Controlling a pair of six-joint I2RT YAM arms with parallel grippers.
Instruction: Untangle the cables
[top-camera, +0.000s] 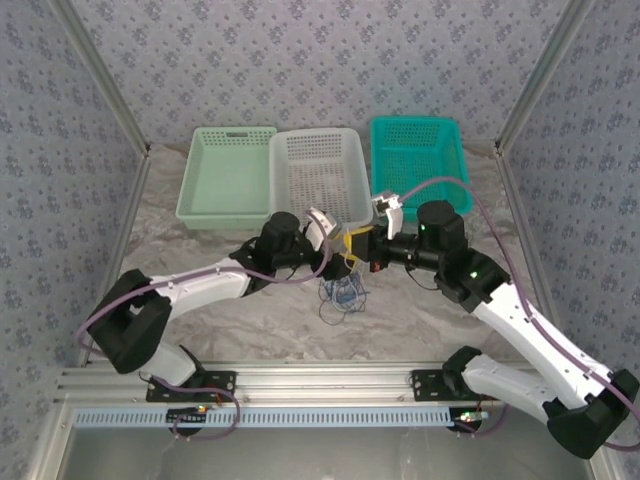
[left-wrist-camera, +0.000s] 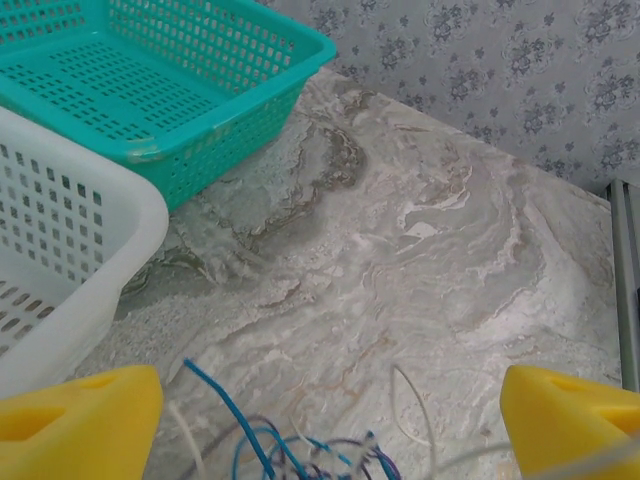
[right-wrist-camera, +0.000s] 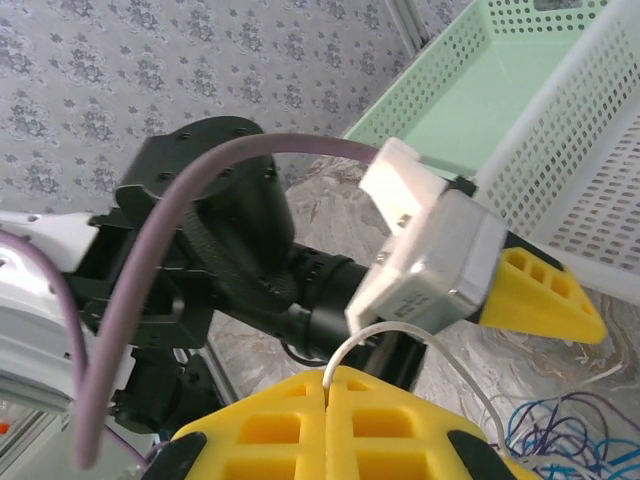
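Note:
The cables (top-camera: 343, 292) lie in a small tangle of blue, dark purple and whitish loops on the marbled table, just below the two grippers. My left gripper (left-wrist-camera: 330, 400) is open. Its yellow fingers (left-wrist-camera: 80, 420) stand wide apart above the cables (left-wrist-camera: 300, 445), with a whitish cable between them. My right gripper (right-wrist-camera: 328, 380) is shut on a whitish cable (right-wrist-camera: 400, 326), which arches up from the pads and drops right toward the tangle (right-wrist-camera: 570, 430). In the top view the left gripper (top-camera: 345, 250) and right gripper (top-camera: 365, 245) nearly meet, tip to tip.
Three baskets stand side by side at the back: pale green (top-camera: 234, 131), white (top-camera: 315, 134) and teal (top-camera: 415, 122). The white basket's wall (left-wrist-camera: 60, 300) is close on the left of my left gripper. Mauve arm cables (right-wrist-camera: 150, 260) loop near both wrists.

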